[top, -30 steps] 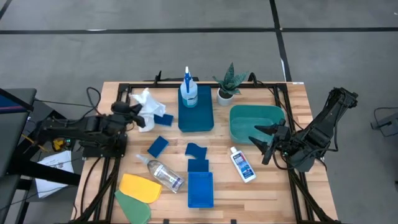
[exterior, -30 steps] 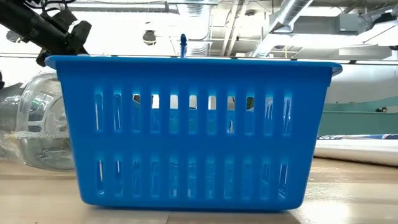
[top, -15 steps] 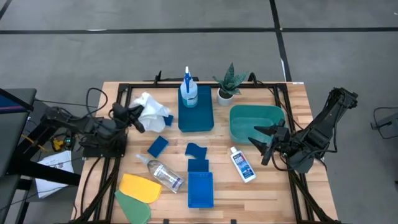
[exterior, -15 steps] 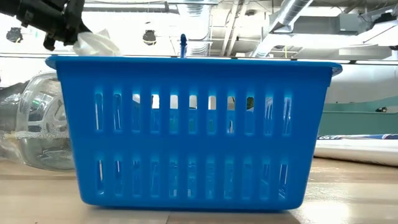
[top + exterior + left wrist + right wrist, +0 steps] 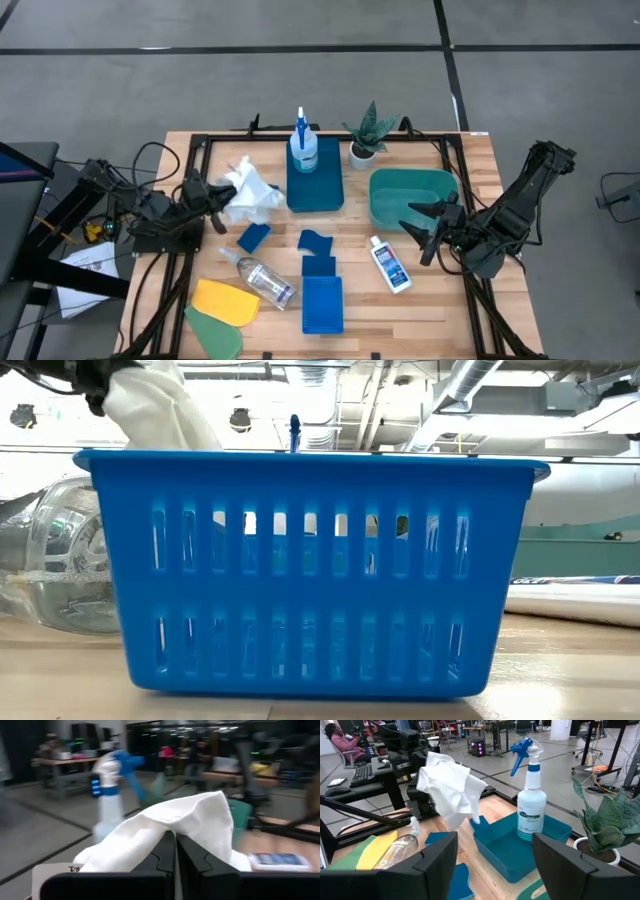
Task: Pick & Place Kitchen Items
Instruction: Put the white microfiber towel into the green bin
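White cloth (image 5: 251, 194): soft, light, floppy, likely to drape and swing; best pinched at a bunched fold. Hanging off the table just left of the blue tray (image 5: 316, 180), clamped in the shut left gripper (image 5: 213, 194). Right gripper (image 5: 428, 228) spread wide, empty, beside the teal tub (image 5: 412, 197).

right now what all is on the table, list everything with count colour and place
white cloth: 1, white, lifted at far left
sponges: 4, blue, table middle
spray bottle: 1, white with blue trigger, in far tray
trays: 2, blue, far middle and near middle
tub: 1, teal, right
plant: 1, green, far edge
white bottle: 1, blue label, lying near tub
clear bottle: 1, lying near left
flat cloths: 2, yellow and green, near left corner
left gripper: shut on white cloth
right gripper: open, by tub
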Robot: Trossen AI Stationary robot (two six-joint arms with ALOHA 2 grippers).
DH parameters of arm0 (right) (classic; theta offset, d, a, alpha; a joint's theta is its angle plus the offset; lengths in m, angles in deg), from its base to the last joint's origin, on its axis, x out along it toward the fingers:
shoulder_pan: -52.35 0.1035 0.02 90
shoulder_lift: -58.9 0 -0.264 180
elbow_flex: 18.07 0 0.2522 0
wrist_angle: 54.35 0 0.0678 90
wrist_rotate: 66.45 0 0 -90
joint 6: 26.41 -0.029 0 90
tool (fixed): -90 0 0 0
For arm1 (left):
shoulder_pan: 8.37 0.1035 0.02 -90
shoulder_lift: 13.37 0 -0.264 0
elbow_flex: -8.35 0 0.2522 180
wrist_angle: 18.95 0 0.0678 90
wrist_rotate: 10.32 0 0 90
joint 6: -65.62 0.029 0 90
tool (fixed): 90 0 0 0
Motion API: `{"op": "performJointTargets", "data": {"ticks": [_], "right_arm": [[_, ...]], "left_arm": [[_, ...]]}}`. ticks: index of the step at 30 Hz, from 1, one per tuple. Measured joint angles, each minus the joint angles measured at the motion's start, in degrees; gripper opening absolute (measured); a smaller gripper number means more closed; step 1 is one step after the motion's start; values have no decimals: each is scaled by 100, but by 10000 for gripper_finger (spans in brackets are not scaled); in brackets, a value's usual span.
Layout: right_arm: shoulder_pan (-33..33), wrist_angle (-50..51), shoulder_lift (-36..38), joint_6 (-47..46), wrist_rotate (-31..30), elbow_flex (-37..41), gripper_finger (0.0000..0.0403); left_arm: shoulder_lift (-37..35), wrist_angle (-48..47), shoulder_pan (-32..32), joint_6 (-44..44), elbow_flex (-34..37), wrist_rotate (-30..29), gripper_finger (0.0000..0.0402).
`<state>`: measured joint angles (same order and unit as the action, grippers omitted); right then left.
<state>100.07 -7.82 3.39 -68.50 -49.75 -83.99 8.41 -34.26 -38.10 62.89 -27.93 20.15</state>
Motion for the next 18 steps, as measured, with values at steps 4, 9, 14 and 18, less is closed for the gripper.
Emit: {"op": "performJointTargets", "data": {"ticks": [4,9,14,18], "right_arm": [[0,0,0,0,0,0,246],[0,0,0,0,0,-2,246],[0,0,0,7,0,-2,246],[2,2,0,9,0,-2,246]], "left_arm": [[1,89,-105,212,0,805,0],[2,242,-118,395,0,1762,0],[19,273,-118,496,0,2900,0],[234,507,-118,702,0,3743,0]]}}
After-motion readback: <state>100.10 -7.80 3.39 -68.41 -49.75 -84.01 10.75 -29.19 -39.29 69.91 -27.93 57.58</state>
